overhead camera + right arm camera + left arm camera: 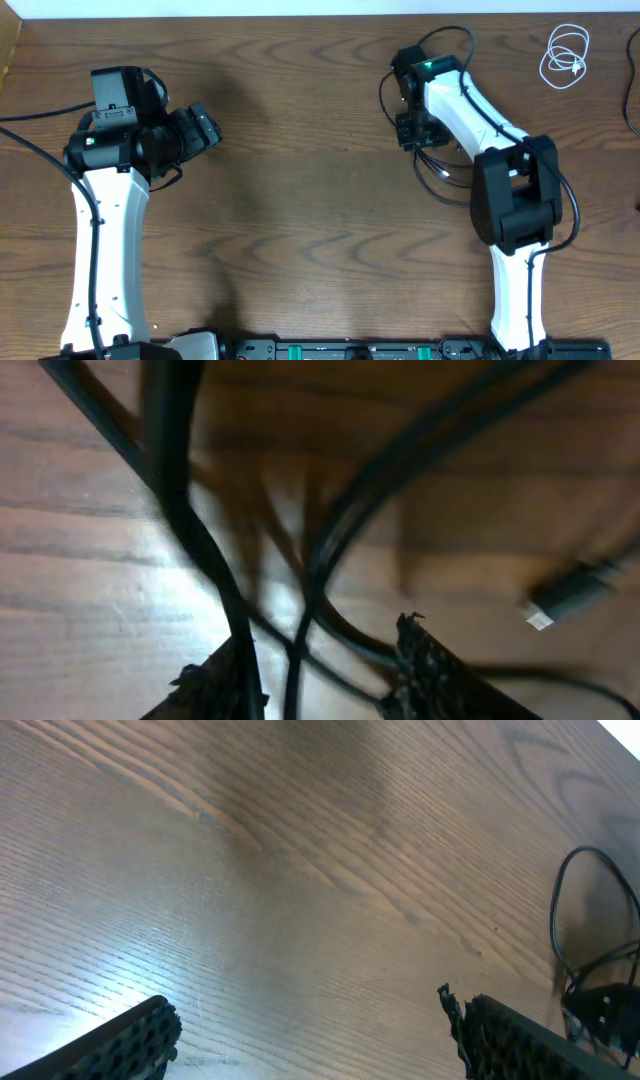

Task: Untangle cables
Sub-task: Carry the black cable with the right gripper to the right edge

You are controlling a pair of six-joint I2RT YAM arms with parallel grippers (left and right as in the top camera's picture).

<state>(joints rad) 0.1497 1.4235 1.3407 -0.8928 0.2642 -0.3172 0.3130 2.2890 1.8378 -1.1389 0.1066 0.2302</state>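
The white cable [565,55] lies coiled in small loops at the far right of the table, apart from both arms. The black cable [432,187] runs in thin loops under and around my right gripper [412,130]. In the right wrist view, strands of the black cable [215,575] cross between my right gripper's [320,675] parted fingers, which do not clamp them. One of the cable's small plug ends [565,595] lies to the right. My left gripper [205,128] hovers open over bare wood at the left, its pads [130,1040] wide apart and holding nothing.
A loop of the black cable [556,920] shows at the right edge of the left wrist view. The wooden table [300,200] spreads between the two arms. The arm bases stand at the near edge.
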